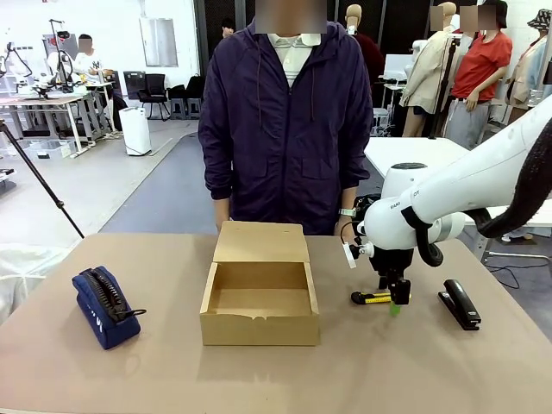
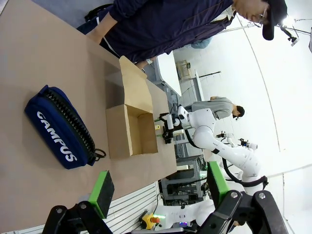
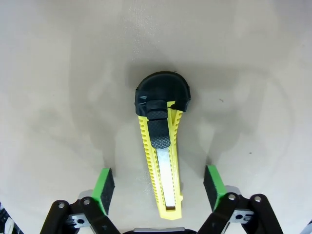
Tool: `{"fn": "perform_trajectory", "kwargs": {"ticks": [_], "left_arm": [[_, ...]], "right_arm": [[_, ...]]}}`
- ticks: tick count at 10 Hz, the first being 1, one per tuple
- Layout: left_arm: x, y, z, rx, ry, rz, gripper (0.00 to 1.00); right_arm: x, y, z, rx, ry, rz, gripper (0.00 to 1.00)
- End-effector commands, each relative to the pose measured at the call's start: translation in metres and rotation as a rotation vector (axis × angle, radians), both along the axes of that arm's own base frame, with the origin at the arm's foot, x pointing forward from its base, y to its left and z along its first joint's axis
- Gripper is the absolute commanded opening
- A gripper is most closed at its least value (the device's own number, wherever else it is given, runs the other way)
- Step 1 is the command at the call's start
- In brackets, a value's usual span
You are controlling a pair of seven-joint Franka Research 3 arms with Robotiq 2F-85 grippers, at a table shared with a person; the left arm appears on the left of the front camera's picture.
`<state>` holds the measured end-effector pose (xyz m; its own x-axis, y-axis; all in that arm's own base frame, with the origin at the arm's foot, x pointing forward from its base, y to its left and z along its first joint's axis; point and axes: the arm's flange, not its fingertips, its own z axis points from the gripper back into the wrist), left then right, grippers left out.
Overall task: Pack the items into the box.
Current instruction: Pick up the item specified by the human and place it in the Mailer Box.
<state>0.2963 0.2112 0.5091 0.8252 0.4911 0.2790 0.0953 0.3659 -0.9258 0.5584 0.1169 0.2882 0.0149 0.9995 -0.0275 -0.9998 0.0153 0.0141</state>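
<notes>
The brown cardboard box [image 1: 259, 297] stands open at the table's middle, its flap lid [image 1: 261, 242] leaning toward the person. A navy-blue zippered pouch [image 1: 103, 305] lies at the left, also below my open left gripper [image 2: 158, 187] as the pouch [image 2: 61, 128] in the left wrist view. The yellow utility knife [image 1: 373, 297] lies right of the box. My right gripper [image 1: 395, 299] is down over it. In the right wrist view the knife [image 3: 162, 163] lies on the table between the green pads [image 3: 103, 185], which stand open on either side, apart from it.
A black stapler [image 1: 459, 304] lies right of the knife near the right arm. A person in a dark jacket [image 1: 285, 121] stands at the far side behind the box. Bare table [image 1: 259, 379] stretches along the near edge.
</notes>
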Motion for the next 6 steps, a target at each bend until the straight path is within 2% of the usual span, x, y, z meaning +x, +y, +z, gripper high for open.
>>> {"fn": "perform_trajectory", "kwargs": {"ticks": [1, 6], "left_arm": [[0.0005, -0.0002, 0.0028, -0.019, -0.015, 0.002, 1.00], [0.0005, -0.0002, 0.0028, -0.019, -0.015, 0.002, 1.00]], "right_arm": [[0.0071, 0.0028, 0.0022, 0.001, 0.011, -0.009, 0.00], [0.0079, 0.0025, 0.0032, 0.010, 0.039, -0.005, 0.00]]}}
